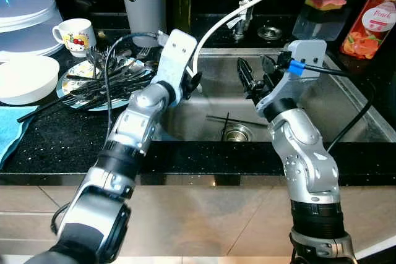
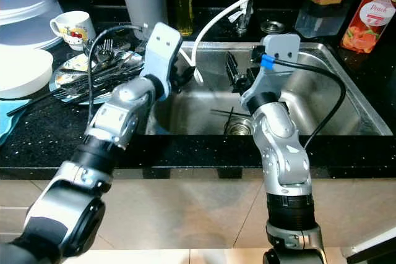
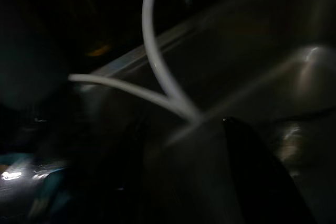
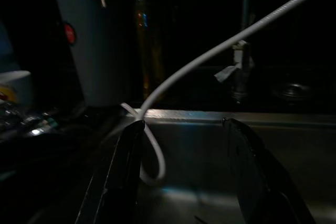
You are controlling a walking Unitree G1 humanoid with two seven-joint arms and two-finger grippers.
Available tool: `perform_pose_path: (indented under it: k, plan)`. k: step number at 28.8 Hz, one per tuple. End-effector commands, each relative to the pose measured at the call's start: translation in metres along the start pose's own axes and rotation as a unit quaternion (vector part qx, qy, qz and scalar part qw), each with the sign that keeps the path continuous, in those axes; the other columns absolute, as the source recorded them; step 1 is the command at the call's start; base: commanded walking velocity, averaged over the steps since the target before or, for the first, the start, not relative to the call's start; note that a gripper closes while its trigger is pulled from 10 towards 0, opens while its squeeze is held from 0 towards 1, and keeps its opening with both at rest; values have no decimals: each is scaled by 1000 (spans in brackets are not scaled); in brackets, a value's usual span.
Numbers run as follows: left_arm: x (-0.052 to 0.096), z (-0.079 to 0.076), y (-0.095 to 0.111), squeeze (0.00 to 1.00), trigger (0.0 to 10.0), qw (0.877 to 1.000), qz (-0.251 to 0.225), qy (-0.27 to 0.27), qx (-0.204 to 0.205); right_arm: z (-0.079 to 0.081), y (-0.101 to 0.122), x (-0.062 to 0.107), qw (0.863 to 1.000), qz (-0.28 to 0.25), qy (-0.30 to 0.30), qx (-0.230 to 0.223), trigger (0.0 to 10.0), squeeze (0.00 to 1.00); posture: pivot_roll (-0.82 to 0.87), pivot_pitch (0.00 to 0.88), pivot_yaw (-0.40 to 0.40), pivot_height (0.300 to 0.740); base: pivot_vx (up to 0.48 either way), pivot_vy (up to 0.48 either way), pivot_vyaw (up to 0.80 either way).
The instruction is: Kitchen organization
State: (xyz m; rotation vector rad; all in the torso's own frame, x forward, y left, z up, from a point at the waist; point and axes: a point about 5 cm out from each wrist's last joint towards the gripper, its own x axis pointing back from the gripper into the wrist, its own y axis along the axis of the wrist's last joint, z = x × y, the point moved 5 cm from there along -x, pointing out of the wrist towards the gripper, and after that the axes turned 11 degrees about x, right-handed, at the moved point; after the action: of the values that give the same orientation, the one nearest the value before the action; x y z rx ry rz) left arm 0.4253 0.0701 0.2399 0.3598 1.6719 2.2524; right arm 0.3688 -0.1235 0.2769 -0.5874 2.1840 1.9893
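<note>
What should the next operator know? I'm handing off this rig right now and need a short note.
Left pincer: at the sink's left rim beside the white hose, holding nothing that I can see; whether it is open is unclear.
Right pincer: open, empty, over the basin, facing the hose.
Things: cutlery heaped on a plate left of the sink; mug and white bowl beyond it; two dark sticks lie by the drain.
Done: nothing sorted that I can tell.
Left: cutlery, dishes, sticks in the sink.
</note>
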Motion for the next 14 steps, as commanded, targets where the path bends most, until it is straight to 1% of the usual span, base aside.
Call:
perform_pose_path:
  k: [1, 2, 4, 5, 7, 8, 9, 11, 12, 14]
  plan:
    - [5, 3, 1, 0, 10000, 997, -2, -2, -81, 3, 2, 2, 1000, -8, 7, 13, 10000, 0, 37, 58, 20, 740, 0, 0, 0]
    - [6, 4, 1, 0, 10000, 995, -1, -6, -104, 3, 3, 2, 1000, -8, 9, 15, 10000, 0, 37, 58, 20, 740, 0, 0, 0]
    - [8, 13, 0, 0, 10000, 989, 4, 7, -146, 2, 3, 1, 1000, -10, 8, 12, 10000, 0, 45, 58, 22, 740, 0, 0, 0]
    - [8, 13, 0, 0, 10000, 989, 4, 7, -146, 2, 3, 1, 1000, -10, 8, 12, 10000, 0, 45, 58, 22, 740, 0, 0, 0]
    - [8, 25, -3, 0, 10000, 980, 18, 20, -199, 1, 3, 0, 1000, -9, 5, 11, 10000, 0, 50, 57, 25, 740, 0, 0, 0]
    - [8, 31, -5, 0, 10000, 976, 27, 26, -213, 1, 3, 0, 1000, -10, 4, 9, 10000, 0, 46, 55, 27, 740, 0, 0, 0]
    - [8, 31, -5, 0, 10000, 976, 27, 26, -213, 1, 3, 0, 1000, -10, 4, 9, 10000, 0, 46, 55, 27, 740, 0, 0, 0]
    - [7, 37, -7, 0, 10000, 970, 40, 23, -237, 2, 4, -1, 1000, -12, 6, 6, 10000, 0, 46, 52, 28, 740, 0, 0, 0]
    - [7, 37, -7, 0, 10000, 970, 40, 23, -237, 2, 4, -1, 1000, -12, 6, 6, 10000, 0, 46, 52, 28, 740, 0, 0, 0]
    - [6, 42, -4, 0, 10000, 963, 50, 21, -263, 5, 4, 0, 1000, -14, 10, 6, 10000, 0, 46, 44, 35, 740, 0, 0, 0]
